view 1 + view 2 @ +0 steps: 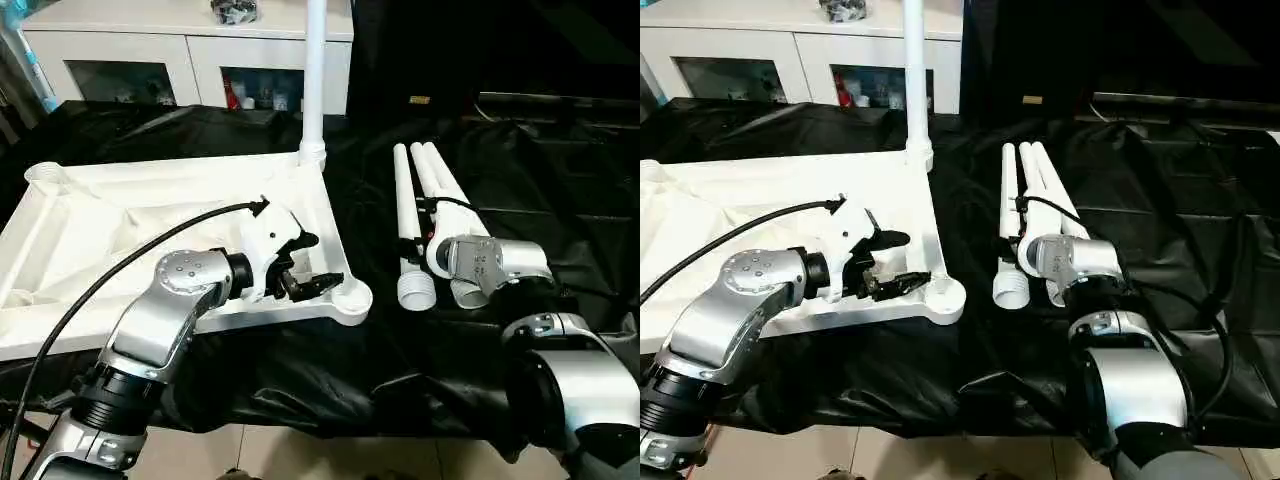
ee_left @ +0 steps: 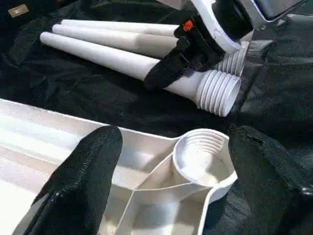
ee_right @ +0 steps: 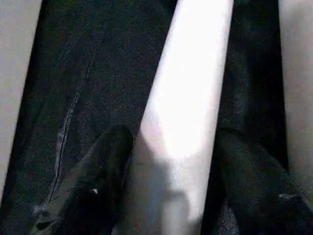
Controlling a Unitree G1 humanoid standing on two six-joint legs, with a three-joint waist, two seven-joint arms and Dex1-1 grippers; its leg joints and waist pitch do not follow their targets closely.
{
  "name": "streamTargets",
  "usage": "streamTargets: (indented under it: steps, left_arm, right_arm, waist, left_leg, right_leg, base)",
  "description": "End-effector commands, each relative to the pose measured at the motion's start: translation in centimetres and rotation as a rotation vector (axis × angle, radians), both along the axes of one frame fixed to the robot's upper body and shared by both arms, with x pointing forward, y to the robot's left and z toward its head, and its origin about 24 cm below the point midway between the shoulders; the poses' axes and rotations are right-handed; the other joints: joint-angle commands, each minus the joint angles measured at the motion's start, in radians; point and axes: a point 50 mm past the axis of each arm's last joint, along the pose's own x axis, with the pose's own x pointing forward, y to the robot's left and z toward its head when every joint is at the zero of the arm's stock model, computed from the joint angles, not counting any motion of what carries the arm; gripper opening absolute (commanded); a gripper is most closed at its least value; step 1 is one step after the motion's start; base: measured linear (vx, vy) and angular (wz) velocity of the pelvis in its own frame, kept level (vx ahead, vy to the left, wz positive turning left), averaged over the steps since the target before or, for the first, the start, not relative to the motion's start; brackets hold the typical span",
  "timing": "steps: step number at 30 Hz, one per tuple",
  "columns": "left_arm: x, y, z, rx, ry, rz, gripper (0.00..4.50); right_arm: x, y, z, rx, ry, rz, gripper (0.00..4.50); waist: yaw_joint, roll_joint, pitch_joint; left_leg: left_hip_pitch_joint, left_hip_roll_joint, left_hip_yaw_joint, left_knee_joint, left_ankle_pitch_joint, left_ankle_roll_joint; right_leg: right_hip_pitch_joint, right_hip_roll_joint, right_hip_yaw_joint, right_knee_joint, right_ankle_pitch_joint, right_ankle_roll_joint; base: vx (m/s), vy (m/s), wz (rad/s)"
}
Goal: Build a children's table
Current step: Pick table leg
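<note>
Tabletop (image 1: 120,215) lies upside down on the black sheet w/ one leg (image 1: 315,70) already upright in its far corner; three loose legs (image 1: 408,215) lie side by side just to its right, long axes running away from the robot, threaded ends nearest. Right gripper (image 3: 171,142) is down over them, fingers (image 3: 105,161) either side of one leg, apparently not clamped yet. Left gripper (image 2: 171,166) hangs wide open, holding nothing, its fingers either side of the empty near corner socket (image 2: 203,156), so right arm's nearer.
</note>
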Motion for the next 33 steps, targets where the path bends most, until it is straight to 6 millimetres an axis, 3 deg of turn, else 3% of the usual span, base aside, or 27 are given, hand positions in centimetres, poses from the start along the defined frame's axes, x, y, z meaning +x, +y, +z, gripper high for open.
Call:
streamTargets:
  steps: [1,11,14,16,18,20,21,23,24,25,26,28,30,33]
  left_arm:
    - [0.0,-0.3,0.5,0.004,-0.016,-0.023,3.89]
    - [0.3,-0.5,0.6,0.010,-0.024,-0.027,3.89]
    - [0.8,-0.5,0.9,-0.005,-0.031,-0.006,3.89]
    - [1.0,-0.5,1.0,-0.012,-0.034,0.004,3.89]
    - [2.0,-0.8,1.9,-0.088,-0.032,0.073,3.89]
    - [2.3,-0.9,2.2,-0.117,-0.028,0.096,3.89]
    - [2.8,-1.2,2.9,-0.185,-0.014,0.122,3.89]
    - [3.9,-2.4,4.3,-0.376,0.059,0.165,3.89]
    - [3.9,-2.4,4.3,-0.376,0.059,0.165,3.89]
    - [4.2,-2.8,4.6,-0.419,0.085,0.171,3.89]
    - [4.3,-3.1,4.8,-0.446,0.101,0.173,3.89]
    - [4.6,-3.6,5.0,-0.489,0.129,0.174,3.89]
    - [4.8,-4.2,5.3,-0.533,0.163,0.169,3.89]
    - [5.2,-5.5,5.8,-0.615,0.239,0.143,3.89]
  right_arm:
    - [-0.1,-0.3,-0.2,-0.006,0.034,-0.013,2.46]
    - [-0.1,-0.9,-0.5,0.068,0.043,-0.094,1.88]
    - [0.1,-0.9,-0.2,0.104,0.015,-0.108,1.85]
    - [0.2,-0.9,0.0,0.121,-0.001,-0.110,1.85]
    - [0.9,-0.6,1.5,0.216,-0.139,-0.096,1.85]
    - [1.1,-0.6,2.1,0.244,-0.198,-0.091,1.85]
    - [1.3,-0.5,2.9,0.297,-0.286,-0.058,1.85]
    - [0.5,-0.2,4.9,0.470,-0.536,0.096,1.85]
    - [0.5,-0.2,4.9,0.470,-0.536,0.096,1.85]
    - [0.0,-0.3,5.1,0.508,-0.569,0.131,1.84]
    - [-0.2,-0.4,5.2,0.532,-0.585,0.150,1.84]
    - [-0.7,-0.4,5.3,0.582,-0.609,0.191,1.84]
    - [-1.4,-0.4,5.6,0.646,-0.632,0.254,1.84]
    - [-3.1,-0.1,6.0,0.757,-0.662,0.404,1.84]
  waist:
    - [-0.001,0.003,-0.076]
    - [0.000,0.003,-0.075]
    - [0.001,0.016,-0.074]
    - [-0.001,0.009,-0.075]
    - [0.001,0.017,-0.077]
    - [0.004,0.012,-0.081]
    - [0.003,0.015,-0.080]
    - [0.010,0.009,-0.081]
    - [0.012,0.000,-0.082]
    - [0.016,0.003,-0.086]
    - [0.019,-0.002,-0.086]
    - [0.018,-0.004,-0.084]
    - [0.022,-0.004,-0.081]
    - [0.036,-0.004,-0.082]
  left_leg:
    - [0.011,0.011,0.004,-0.058,-0.205,-0.014]
    - [0.014,0.011,0.004,-0.058,-0.230,-0.023]
    - [0.015,0.009,0.002,-0.057,-0.242,-0.028]
    - [0.014,0.009,0.002,-0.057,-0.251,-0.029]
    - [0.012,0.008,0.002,-0.055,-0.248,-0.026]
    - [0.009,0.009,0.001,-0.054,-0.222,-0.011]
    - [0.007,0.008,0.002,-0.054,-0.219,-0.006]
    - [0.005,0.007,0.007,-0.050,-0.195,0.023]
    - [0.004,0.007,0.009,-0.048,-0.186,0.036]
    - [0.004,0.013,0.003,-0.049,-0.152,0.057]
    - [0.004,0.012,0.004,-0.049,-0.136,0.072]
    - [0.000,0.010,0.004,-0.048,-0.127,0.084]
    - [0.003,0.007,0.008,-0.047,-0.144,0.090]
    - [0.006,0.011,0.005,-0.048,-0.150,0.091]
  right_leg:
    - [0.055,-0.040,0.046,-0.065,-0.196,-0.211]
    - [0.052,-0.041,0.045,-0.068,-0.231,-0.201]
    - [0.051,-0.040,0.044,-0.069,-0.236,-0.199]
    - [0.053,-0.039,0.043,-0.071,-0.235,-0.199]
    - [0.056,-0.041,0.043,-0.070,-0.219,-0.202]
    - [0.060,-0.041,0.042,-0.065,-0.178,-0.215]
    - [0.061,-0.040,0.042,-0.064,-0.170,-0.220]
    - [0.066,-0.039,0.043,-0.066,-0.133,-0.225]
    - [0.069,-0.038,0.044,-0.066,-0.115,-0.227]
    - [0.068,-0.041,0.042,-0.057,-0.079,-0.242]
    - [0.068,-0.041,0.041,-0.058,-0.071,-0.250]
    - [0.069,-0.041,0.041,-0.061,-0.088,-0.256]
    - [0.068,-0.040,0.041,-0.070,-0.132,-0.247]
    - [0.067,-0.042,0.039,-0.076,-0.179,-0.226]
  base:
    - [0.000,0.000,0.00]
    - [0.000,0.000,0.00]
    - [0.000,0.000,0.00]
    - [0.000,0.000,0.00]
    - [0.000,0.000,0.00]
    - [0.000,0.000,0.00]
    - [0.000,0.000,0.00]
    - [0.000,0.000,0.00]
    - [0.000,0.000,0.00]
    - [0.000,0.000,0.00]
    - [0.000,0.000,0.00]
    - [0.000,0.000,0.00]
    - [0.000,0.000,0.00]
    - [0.000,0.000,0.00]
